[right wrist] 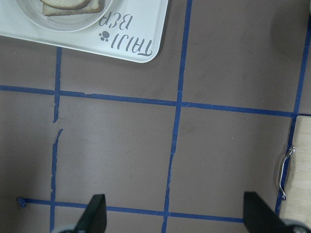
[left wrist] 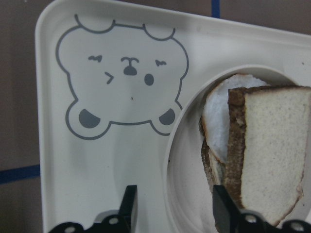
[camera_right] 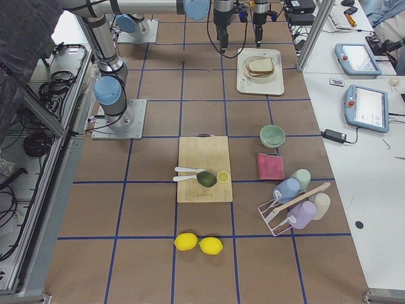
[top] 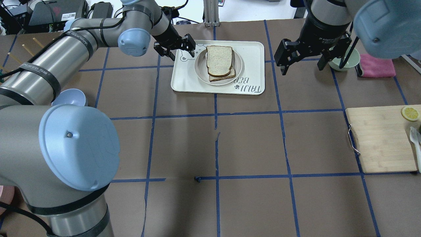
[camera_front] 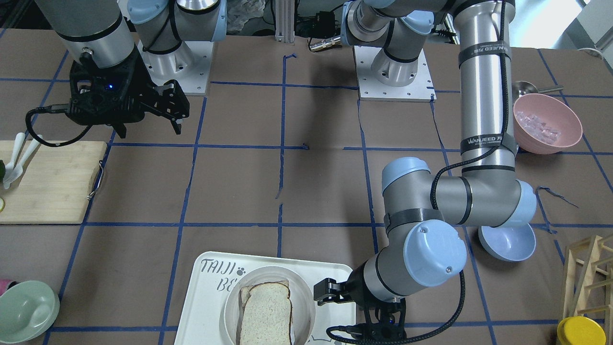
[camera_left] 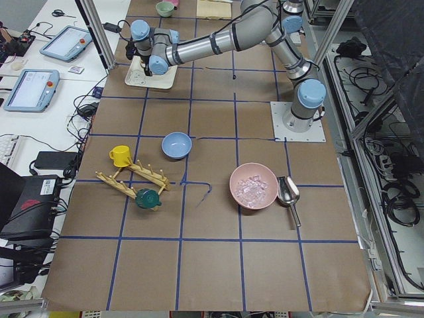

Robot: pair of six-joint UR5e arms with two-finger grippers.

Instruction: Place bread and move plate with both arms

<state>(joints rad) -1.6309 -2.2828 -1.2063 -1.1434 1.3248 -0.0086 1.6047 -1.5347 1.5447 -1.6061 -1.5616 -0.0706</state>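
Note:
The bread (top: 218, 61), pale with a dark crust, lies on top of a second slice (top: 227, 76) on the round plate (top: 196, 65). The plate stands on the white "TAIJI BEAR" tray (top: 250, 52). My left gripper (top: 183, 56) is open and empty at the plate's left rim. In the left wrist view its fingers stand on either side of the plate's rim (left wrist: 175, 155), next to the bread (left wrist: 267, 145). My right gripper (top: 302, 67) is open and empty, raised above the table to the right of the tray. The right wrist view shows the tray's corner (right wrist: 150, 19).
A wooden cutting board (top: 381, 141) with a lemon slice (top: 409, 113) lies at the right. A green bowl (top: 345, 61) and a pink cloth (top: 376, 65) sit behind my right gripper. A blue bowl (top: 69, 98) sits under my left arm. A pink bowl (camera_front: 546, 122) is near the left base.

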